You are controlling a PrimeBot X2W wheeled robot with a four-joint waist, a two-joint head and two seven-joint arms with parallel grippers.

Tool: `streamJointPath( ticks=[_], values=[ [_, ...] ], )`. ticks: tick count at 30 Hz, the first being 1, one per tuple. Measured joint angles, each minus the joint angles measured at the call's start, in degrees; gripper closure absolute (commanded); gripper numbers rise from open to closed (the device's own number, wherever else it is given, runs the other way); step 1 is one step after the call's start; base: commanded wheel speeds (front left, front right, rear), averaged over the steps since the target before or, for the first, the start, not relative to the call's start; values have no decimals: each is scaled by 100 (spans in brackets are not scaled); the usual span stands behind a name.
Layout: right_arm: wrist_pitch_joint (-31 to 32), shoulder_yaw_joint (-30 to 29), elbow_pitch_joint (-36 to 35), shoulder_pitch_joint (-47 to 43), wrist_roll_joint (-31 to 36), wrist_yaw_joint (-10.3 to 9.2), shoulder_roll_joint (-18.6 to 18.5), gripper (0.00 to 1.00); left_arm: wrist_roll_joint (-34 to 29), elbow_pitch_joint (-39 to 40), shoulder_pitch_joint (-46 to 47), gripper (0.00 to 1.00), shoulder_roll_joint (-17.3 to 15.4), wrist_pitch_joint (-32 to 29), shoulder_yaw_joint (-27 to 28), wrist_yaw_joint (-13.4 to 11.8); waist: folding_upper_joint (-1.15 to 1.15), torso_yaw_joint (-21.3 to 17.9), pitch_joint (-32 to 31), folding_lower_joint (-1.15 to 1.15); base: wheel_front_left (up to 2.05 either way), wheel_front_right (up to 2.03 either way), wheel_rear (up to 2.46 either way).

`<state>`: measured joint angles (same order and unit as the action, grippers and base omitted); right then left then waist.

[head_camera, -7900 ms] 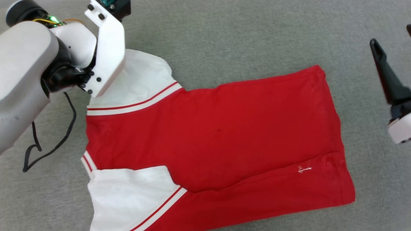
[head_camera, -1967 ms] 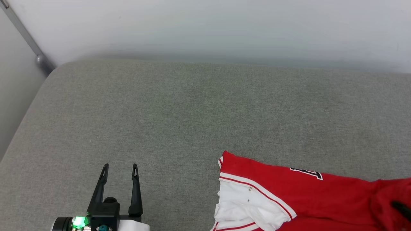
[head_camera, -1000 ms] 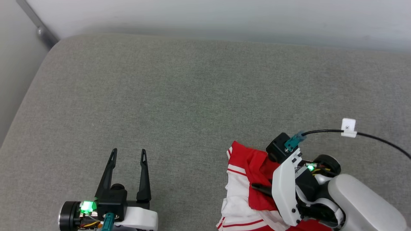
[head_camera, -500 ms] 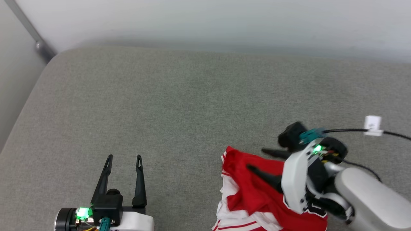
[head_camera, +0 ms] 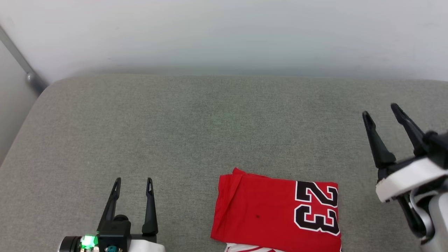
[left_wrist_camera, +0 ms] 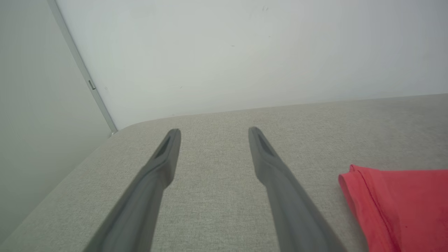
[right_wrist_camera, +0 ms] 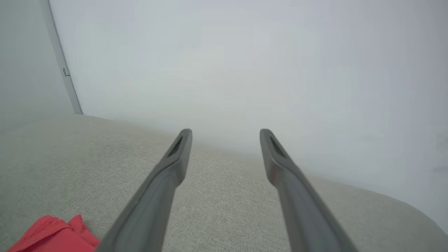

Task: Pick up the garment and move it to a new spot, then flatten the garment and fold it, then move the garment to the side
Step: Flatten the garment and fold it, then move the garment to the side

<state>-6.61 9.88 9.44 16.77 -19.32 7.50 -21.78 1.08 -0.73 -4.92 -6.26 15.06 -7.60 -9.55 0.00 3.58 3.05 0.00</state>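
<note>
The garment (head_camera: pixel 266 213) lies folded into a red rectangle on the grey surface at the bottom middle of the head view, its black "23" facing up at the right end and a strip of white showing under its near edge. My left gripper (head_camera: pixel 133 181) stands open to its left, empty; the left wrist view shows the garment's (left_wrist_camera: pixel 399 206) red corner beside those fingers. My right gripper (head_camera: pixel 381 111) is open and empty, to the right of the garment and apart from it. A red bit of the garment (right_wrist_camera: pixel 52 236) sits at the lower left of the right wrist view.
The grey cushioned surface (head_camera: pixel 196 126) stretches back to a pale wall (head_camera: pixel 224 31). Its rounded left corner meets a grey metal strip (head_camera: pixel 21 63) running down the wall. Bare fabric lies ahead of and between both grippers.
The right gripper has let go of the garment and swung away to the right, open. The garment now lies folded flat with the "23" up. The left gripper has risen, turned and opened.
</note>
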Motion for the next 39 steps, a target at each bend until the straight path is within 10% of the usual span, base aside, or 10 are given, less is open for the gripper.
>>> streamJointPath(
  ticks=[17, 39],
  values=[
    [-843, -1344, -762, -1875, 864, 0, 1532, 0, 18, 37, -315, 0, 34, 0, 19, 194, 0, -113, -298, 0, 0, 0, 0],
    [-847, -1482, -1177, -2844, 917, 0, 1875, 0, 27, 105, -432, 0, 151, 0, 68, 300, 0, -96, -335, 0, 0, 0, 0]
  ],
)
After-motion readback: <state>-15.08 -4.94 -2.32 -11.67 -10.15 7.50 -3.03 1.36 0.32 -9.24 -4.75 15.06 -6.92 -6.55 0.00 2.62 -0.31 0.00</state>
